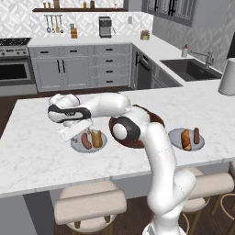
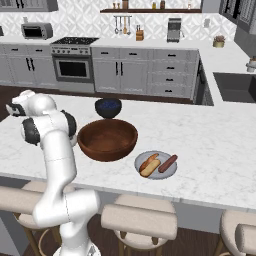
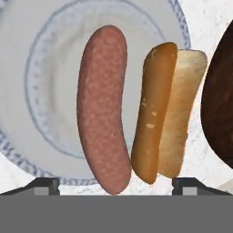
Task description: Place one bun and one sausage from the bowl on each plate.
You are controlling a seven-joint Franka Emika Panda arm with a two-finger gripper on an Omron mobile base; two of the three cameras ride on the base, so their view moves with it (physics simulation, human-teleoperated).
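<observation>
My gripper hovers just above the left plate, and its fingertips stand wide apart, open, with nothing between them. On that plate a sausage and a bun lie side by side, the bun nearer the bowl. The brown wooden bowl sits mid-counter, partly behind my arm in the left base view. The right plate also carries a bun and a sausage.
A small dark blue bowl stands behind the brown one. Stools line the counter's near edge. A sink lies on the back counter to the right, and a white cylinder stands at the far right.
</observation>
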